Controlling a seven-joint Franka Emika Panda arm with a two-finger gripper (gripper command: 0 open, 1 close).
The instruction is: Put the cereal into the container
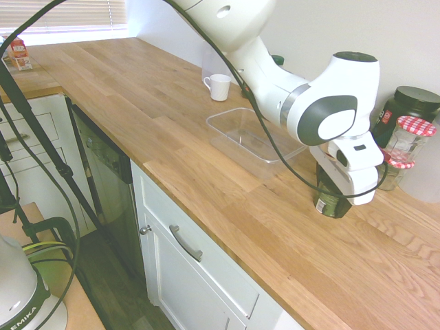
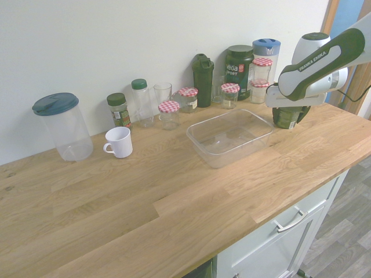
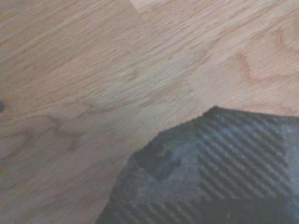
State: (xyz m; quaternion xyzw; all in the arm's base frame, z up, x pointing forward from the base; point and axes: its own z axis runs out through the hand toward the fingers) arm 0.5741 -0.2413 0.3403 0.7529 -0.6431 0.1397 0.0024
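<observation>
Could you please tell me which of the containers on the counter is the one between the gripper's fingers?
The green cup; the clear tub stands apart from the gripper.

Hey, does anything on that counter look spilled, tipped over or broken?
No, nothing stands out. The mug and the jars stand upright, the container sits flat, and I see no spill or breakage. The cereal is upright at the gripper.
</observation>
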